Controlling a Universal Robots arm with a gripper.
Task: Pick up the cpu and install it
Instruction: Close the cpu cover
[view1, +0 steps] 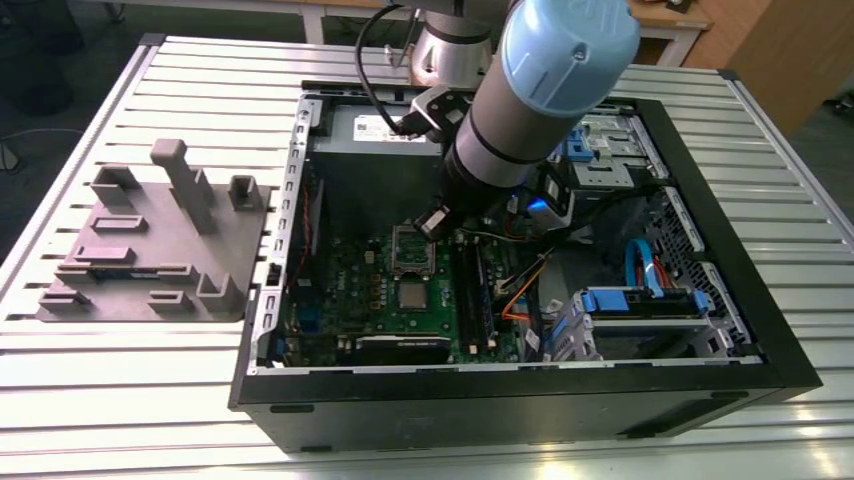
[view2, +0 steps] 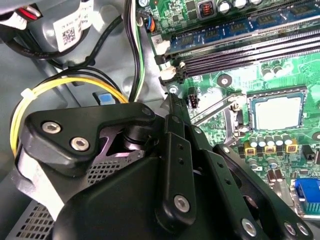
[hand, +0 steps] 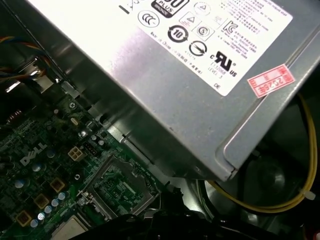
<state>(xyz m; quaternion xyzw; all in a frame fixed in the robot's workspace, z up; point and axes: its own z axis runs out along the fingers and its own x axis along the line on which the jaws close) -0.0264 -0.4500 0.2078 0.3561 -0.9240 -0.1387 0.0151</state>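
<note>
The gripper (view1: 430, 222) hangs over the motherboard (view1: 350, 275); its claw is shut on nothing; the cpu (view1: 416, 296) near the empty socket (view1: 411, 252) could get bumped by it.

The open computer case (view1: 747, 300) leaves access from above. Over the green motherboard (view1: 360, 275) the room is mostly free, and the cpu (view1: 418, 294) lies uncovered there, beside the open socket frame (view1: 411, 252). The grey power supply box (hand: 200, 90) stands close behind the socket. The robot arm (view1: 534, 90) hangs over the case's middle. Orange and yellow cables (view1: 523, 292) and the blue drive bay (view1: 641, 305) crowd the exterior view's right. On the counter (view1: 134, 400), a grey fixture (view1: 154, 245) stands at the left.
</note>
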